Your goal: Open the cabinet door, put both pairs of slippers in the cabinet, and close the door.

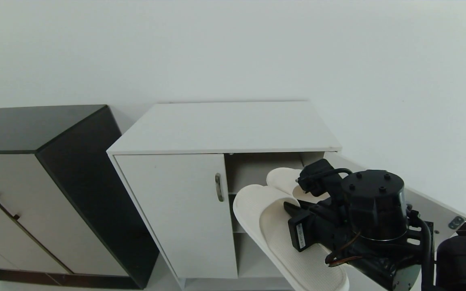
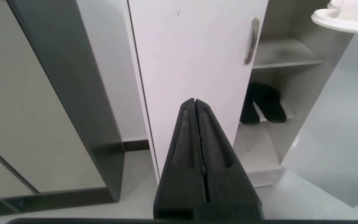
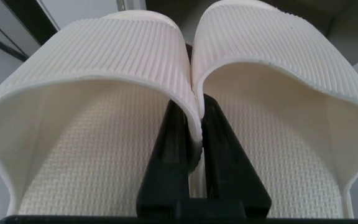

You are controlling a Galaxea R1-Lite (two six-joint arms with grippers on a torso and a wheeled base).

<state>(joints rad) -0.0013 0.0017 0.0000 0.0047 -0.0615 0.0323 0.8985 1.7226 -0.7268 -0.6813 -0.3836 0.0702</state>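
While fingers [image 3: 166, 155] pinch slippers [image 3: 92, 137], label [image 1: 300, 236] is illegible.

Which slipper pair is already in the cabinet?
The black pair, sitting on a lower shelf. The white pair is not set down: it is pinched in the right gripper.

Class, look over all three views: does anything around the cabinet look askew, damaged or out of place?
Nothing looks damaged or spilled. The white slippers hang at a slant, pinched together in the right pincer before the open cabinet, not on a shelf. The black slippers lie on a lower shelf.
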